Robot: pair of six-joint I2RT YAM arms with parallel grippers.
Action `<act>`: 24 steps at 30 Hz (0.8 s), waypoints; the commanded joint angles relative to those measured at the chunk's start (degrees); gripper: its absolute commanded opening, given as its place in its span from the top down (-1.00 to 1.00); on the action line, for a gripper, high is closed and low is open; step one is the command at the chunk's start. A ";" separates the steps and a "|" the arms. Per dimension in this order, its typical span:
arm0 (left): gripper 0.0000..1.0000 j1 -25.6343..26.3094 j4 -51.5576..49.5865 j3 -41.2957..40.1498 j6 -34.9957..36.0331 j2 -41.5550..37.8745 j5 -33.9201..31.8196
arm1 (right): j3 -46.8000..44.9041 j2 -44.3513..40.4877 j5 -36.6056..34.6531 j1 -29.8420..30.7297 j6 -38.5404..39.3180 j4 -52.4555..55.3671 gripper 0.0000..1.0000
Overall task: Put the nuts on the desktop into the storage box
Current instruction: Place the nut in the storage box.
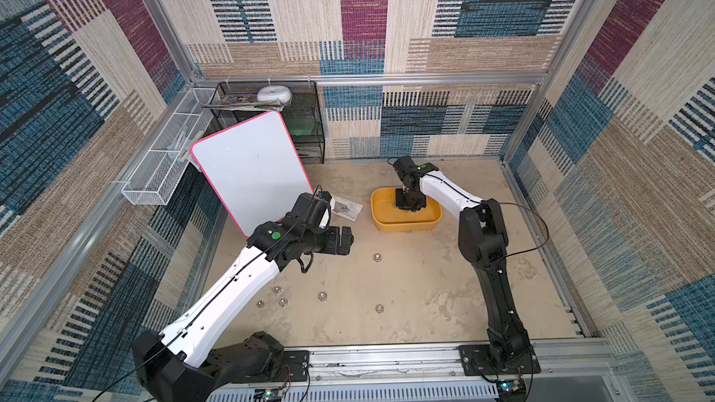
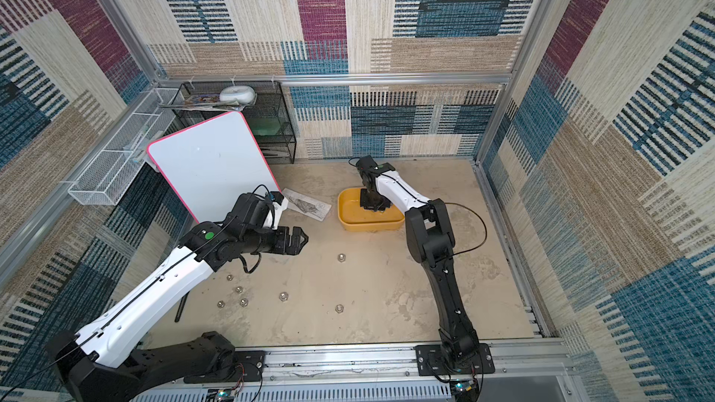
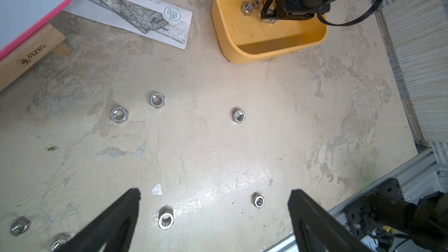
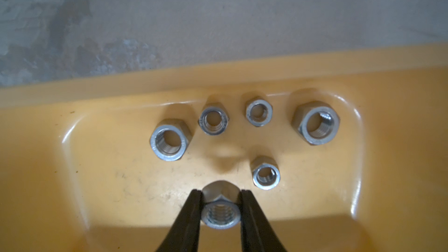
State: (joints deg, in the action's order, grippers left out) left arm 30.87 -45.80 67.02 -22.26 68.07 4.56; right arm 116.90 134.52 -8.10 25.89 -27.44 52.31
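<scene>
Hex nut (image 4: 220,214) right up against the lens, pinched flat-to-flat in the right gripper (image 4: 220,193), jaws almost closed with only the nut's width between them. It hung low inside the mustard-yellow storage box (image 4: 72,88). Honestly couldn't tell if it was touching the floor or just above it. Five other nuts (image 4: 169,141) sat on the box floor just beyond it. In both top views the box was a bit right of centre, with the right arm (image 1: 452,187) reaching down into it.

So this was the drop-off step. The next move looked easy: let go, then lift straight up without clipping the box wall.

The left gripper (image 3: 214,197) was spread wide with nothing in it, hovering over the desktop (image 1: 425,284). I counted seven loose nuts (image 2: 238,289) out there, one at mid-frame and the rest lower, mostly bunched at lower left beside the left arm (image 1: 232,295). Grabbing one would need a square descent, since they're small, slick targets.
</scene>
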 commanded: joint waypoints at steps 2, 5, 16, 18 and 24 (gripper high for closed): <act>-1.00 -0.33 1.17 0.30 0.77 0.19 0.68 | 0.48 1.11 0.78 -0.16 0.64 0.08 0.36; -1.00 -0.49 1.27 0.12 0.66 0.17 0.77 | 0.87 1.71 0.97 -0.26 1.06 0.00 0.33; -1.00 -0.55 1.53 -0.11 0.31 0.28 1.72 | 1.23 -2.42 0.02 -0.27 0.75 1.39 0.10; -1.00 -0.55 1.89 -0.13 0.28 0.31 2.15 | -0.33 -4.69 -0.32 -0.29 0.57 1.33 0.10; -1.00 -0.60 3.05 -1.34 -0.20 0.09 2.90 | -8.75 -13.28 -1.46 -0.31 0.02 0.84 0.10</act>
State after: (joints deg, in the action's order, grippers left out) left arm 30.33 -44.16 66.13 -22.15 68.27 6.26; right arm 111.04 124.05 -8.38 25.50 -26.83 52.73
